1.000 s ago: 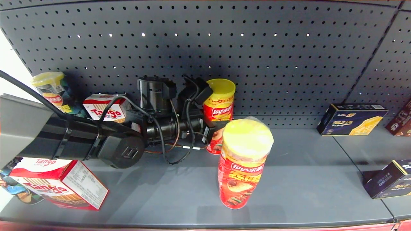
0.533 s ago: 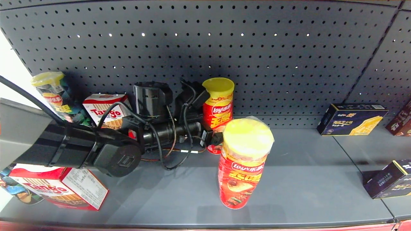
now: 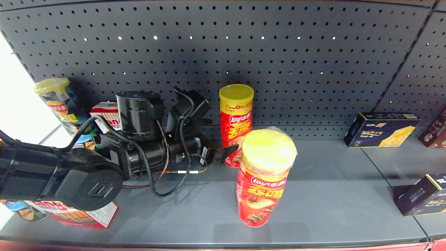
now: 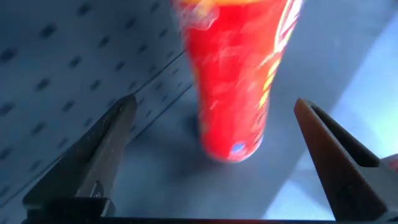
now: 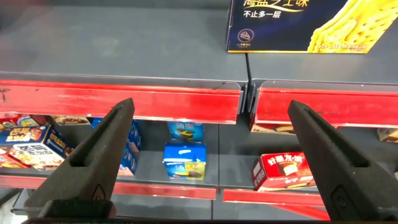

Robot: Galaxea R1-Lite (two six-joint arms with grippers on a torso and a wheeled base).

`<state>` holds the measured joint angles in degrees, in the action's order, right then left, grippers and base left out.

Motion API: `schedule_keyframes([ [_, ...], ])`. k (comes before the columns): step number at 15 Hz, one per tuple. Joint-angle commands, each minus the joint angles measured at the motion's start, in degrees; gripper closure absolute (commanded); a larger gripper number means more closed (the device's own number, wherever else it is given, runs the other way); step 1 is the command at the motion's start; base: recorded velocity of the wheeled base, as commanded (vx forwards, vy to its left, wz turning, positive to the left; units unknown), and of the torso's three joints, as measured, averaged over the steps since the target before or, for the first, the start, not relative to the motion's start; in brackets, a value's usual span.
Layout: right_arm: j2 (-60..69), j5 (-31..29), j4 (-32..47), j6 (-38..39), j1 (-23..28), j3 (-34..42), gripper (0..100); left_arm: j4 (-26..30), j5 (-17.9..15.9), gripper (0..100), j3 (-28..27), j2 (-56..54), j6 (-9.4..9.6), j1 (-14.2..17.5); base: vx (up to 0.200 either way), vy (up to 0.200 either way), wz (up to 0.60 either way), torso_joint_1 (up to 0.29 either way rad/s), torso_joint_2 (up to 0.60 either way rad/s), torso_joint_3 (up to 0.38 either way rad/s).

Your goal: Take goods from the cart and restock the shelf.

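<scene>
left wrist view: the left gripper (image 4: 214, 106) stands wide open with nothing in it. the rear crisp can (image 4: 239, 81) is ahead of its tips and upright on the shelf floor (image 4: 323, 168). a second ago this gripper was closed around that can, which leaned a little against the pegboard (image 3: 278, 52). since then the can has been let go and has straightened, and the arm has drawn back toward the robot's left. in the head view one dark fingertip lies just beside the can's foot, and we cannot tell whether it brushes it. we judge this item restocked, so the sensible next thing is to clear the arm and go back to the cart for another.

the right gripper (image 5: 211, 107) is also spread wide and empty, facing the red price rails (image 5: 124, 102) of lower shelves.

this shelf bay holds the rear can near the back wall and a second red crisp can (image 3: 264, 177) nearer the front edge, both with yellow lids on. to the left are a dark crisp can (image 3: 57, 101) and two wafer boxes (image 3: 104, 113), the nearer one (image 3: 87, 218) partly under the arm. two dark blue boxes (image 3: 381, 129) sit well apart to the right. the lower shelves carry small snack boxes (image 5: 183, 158).
</scene>
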<state>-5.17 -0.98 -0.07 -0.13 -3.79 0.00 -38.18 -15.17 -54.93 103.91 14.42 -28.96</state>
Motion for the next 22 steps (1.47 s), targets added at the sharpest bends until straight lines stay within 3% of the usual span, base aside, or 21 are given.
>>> schedule_keyframes([
  [1,-0.10,0.01,-0.01,-0.04,0.01,0.00,0,-0.49,0.66,0,1.58,-1.78,-0.01,0.66,0.000,0.000,0.00,0.000,0.00,0.000],
  [7,-0.10,0.01,-0.01,-0.04,0.01,0.00,0,-2.07,1.81,0,3.43,-2.22,1.66,2.51,0.000,0.000,0.00,0.000,0.00,0.000],
  [14,-0.10,0.01,-0.01,-0.04,0.01,0.00,0,-2.07,4.88,0,2.55,-1.17,1.57,2.51,0.000,0.000,0.00,0.000,0.00,0.000],
  [22,-0.10,0.01,-0.01,-0.04,0.01,0.00,0,-2.25,5.32,0,0.70,0.50,1.57,2.86,0.000,0.000,0.00,0.000,0.00,0.000],
])
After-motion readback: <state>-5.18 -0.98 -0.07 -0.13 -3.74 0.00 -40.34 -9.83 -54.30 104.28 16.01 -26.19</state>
